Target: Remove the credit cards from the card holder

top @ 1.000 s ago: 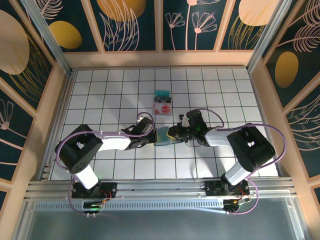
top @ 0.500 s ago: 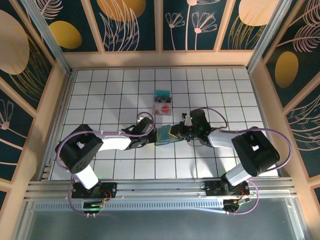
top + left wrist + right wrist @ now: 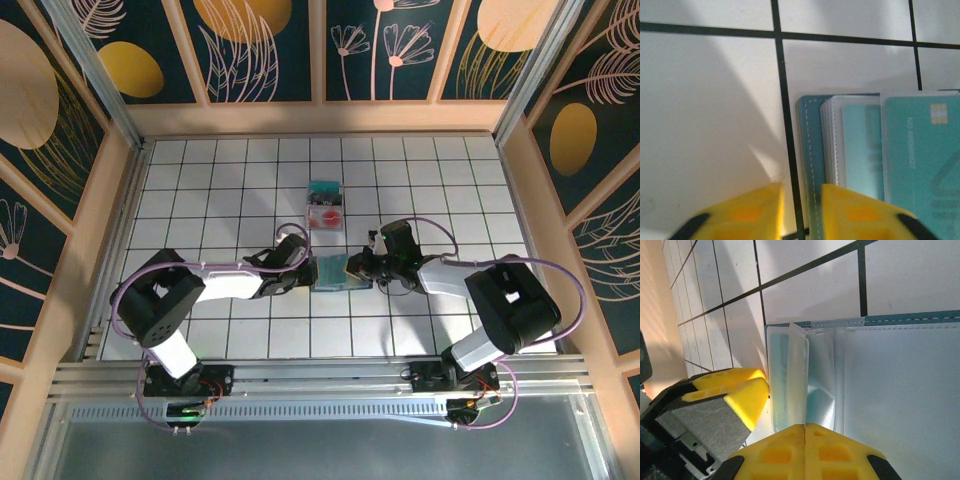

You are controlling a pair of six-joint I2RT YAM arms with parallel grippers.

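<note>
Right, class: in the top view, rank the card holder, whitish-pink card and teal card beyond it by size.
1. card holder, largest
2. whitish-pink card
3. teal card, smallest as seen, though it may be partly overlapped

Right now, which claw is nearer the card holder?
Right. The right claw is shut on a clear sleeve of the card holder; the left claw stands open at its opposite edge.

Teal card (image 3: 920,160), right side beyond the view's edge.
</note>
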